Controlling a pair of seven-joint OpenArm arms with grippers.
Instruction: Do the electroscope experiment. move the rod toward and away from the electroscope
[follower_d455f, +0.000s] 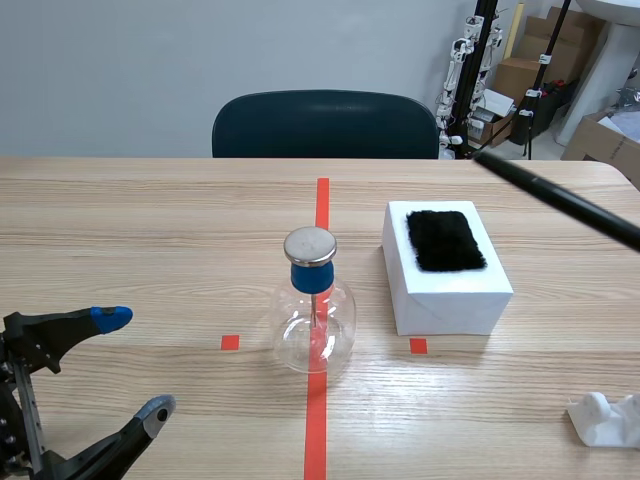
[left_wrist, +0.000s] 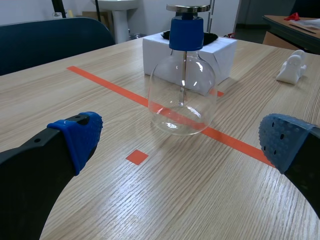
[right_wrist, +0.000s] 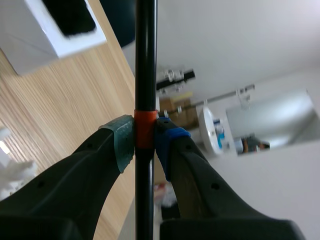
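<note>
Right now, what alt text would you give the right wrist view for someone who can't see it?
The right gripper is shut on a black rod, its pads clamping the rod's orange band. Beyond it, the wooden table carries a white box topped with a black furry pad.

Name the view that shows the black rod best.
The right wrist view: the rod shows close up, clamped at its orange band by the right gripper. The scene view shows only its free end, raised over the table. The left wrist view misses it.
</note>
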